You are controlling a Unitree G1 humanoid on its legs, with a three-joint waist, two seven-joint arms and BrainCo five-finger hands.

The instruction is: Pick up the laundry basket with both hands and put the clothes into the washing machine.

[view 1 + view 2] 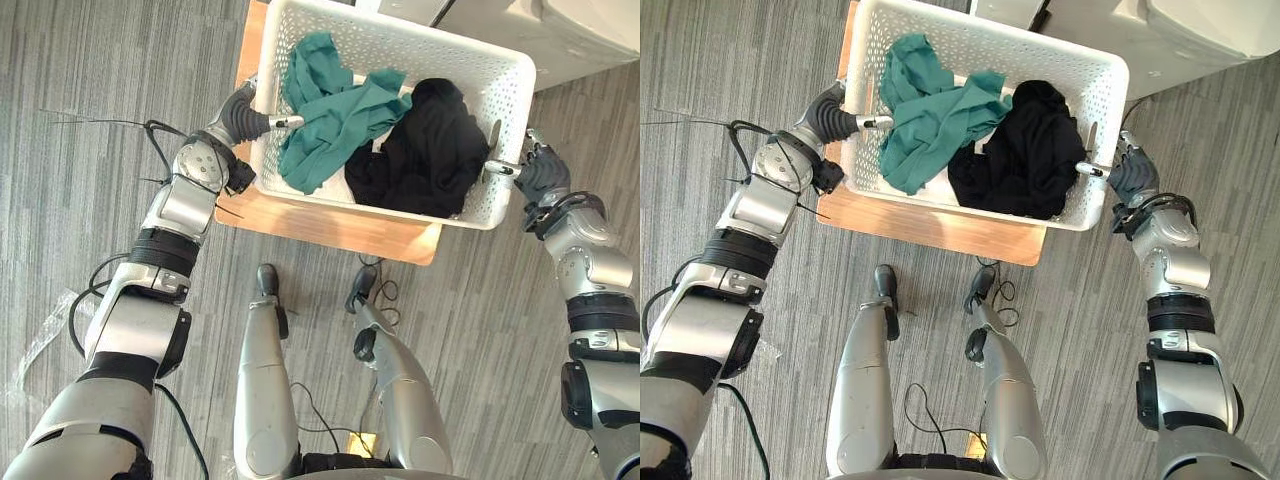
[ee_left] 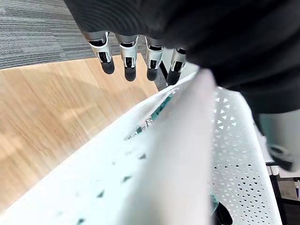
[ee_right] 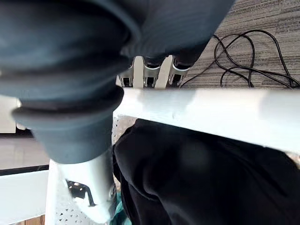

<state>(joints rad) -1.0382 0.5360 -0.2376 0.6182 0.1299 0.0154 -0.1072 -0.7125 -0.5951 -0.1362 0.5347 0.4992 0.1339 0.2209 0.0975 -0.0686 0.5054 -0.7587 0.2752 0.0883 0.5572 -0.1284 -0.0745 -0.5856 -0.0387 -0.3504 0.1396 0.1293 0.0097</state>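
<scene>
White perforated plastic, that's the laundry basket [image 1: 440, 55], and it is sitting flat on a low wooden table [image 1: 330, 225] over a grey striped floor [image 1: 120, 70]. Inside it, a green garment [image 1: 335, 120] lies heaped toward the robot's left end, draped partly over a black garment [image 1: 425, 150] that fills the right end; the two are touching in the middle. The left hand [image 1: 240, 115] is at the basket's left end, straddling the rim: its thumb [image 1: 285, 122] reaches over the edge and points in toward the green cloth, while in the left wrist view its fingers [image 2: 127, 51] hang straight down outside the wall, above the bare wood. They are not curled round anything, so that hand is spread loose across the rim rather than clamped. Across the way, the right hand [image 1: 540, 172] is pressed up at the opposite end, right by the rim and close beside the black garment. Has it closed on the plastic? I can't tell from here. Beyond the basket's far right corner stands a pale appliance [image 1: 590, 35], near the table but with its front out of sight.
</scene>
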